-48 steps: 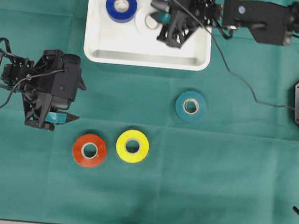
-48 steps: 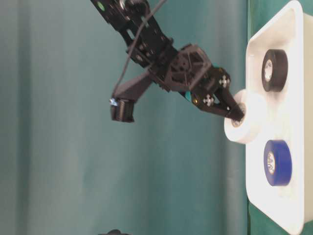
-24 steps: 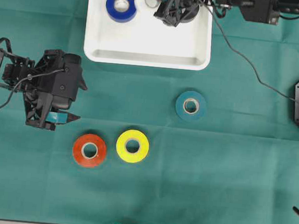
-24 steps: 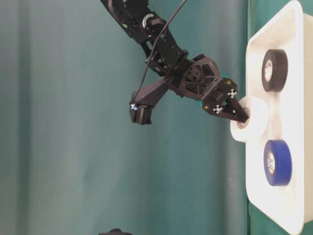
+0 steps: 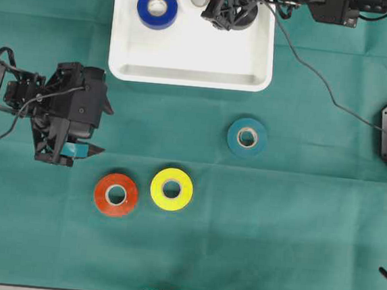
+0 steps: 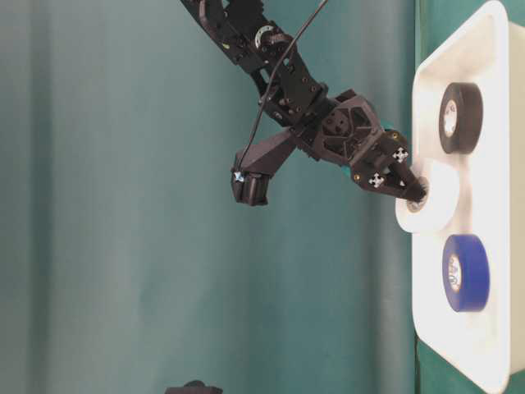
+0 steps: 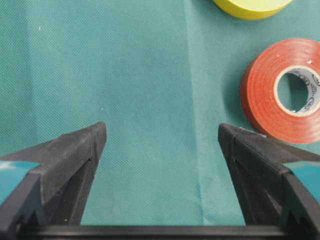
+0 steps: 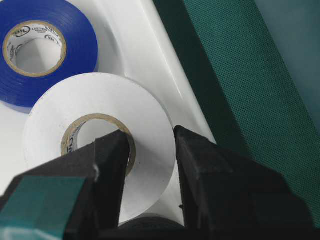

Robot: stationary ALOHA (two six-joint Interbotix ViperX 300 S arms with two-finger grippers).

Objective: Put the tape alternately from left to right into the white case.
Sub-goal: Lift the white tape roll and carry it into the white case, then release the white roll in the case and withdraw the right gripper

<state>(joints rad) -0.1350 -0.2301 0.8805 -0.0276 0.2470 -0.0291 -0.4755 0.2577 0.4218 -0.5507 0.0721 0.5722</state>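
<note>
Right gripper clamps the white roll at the far rim of the white case.

One finger sits inside the core, the other on the outer face. Core print on the blue roll and red roll is too small to read. The blue and black roll lie in the case, either side of the white one. Left gripper is wide open and empty over the cloth; red lies just beside it, yellow roll next, teal roll well apart.
</note>
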